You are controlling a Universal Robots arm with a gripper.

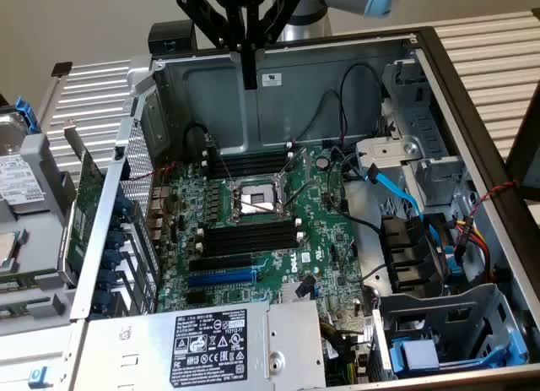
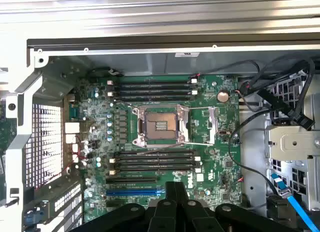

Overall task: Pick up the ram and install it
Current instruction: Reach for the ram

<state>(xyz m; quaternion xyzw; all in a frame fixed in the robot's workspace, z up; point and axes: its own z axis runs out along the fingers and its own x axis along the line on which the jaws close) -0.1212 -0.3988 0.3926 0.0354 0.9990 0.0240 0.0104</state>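
Tool [image 1: 249, 83] closed, apparently empty, hovering above motherboard [image 1: 329, 239].

White "DELL" on the motherboard [image 1: 327, 239] — power-supply label [image 1: 211, 344] (fine print) unreadable.

cpu socket [image 1: 257, 202] sits between two memory slot banks [image 1: 249, 165] on the motherboard [image 1: 327, 239].

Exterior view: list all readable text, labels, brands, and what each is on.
"DELL": white print on the green motherboard.
Black label on the power supply: print too small to read.
White sticker on the case's back wall: unreadable.
White label on the grey drive assembly, exterior view's left: blurred.
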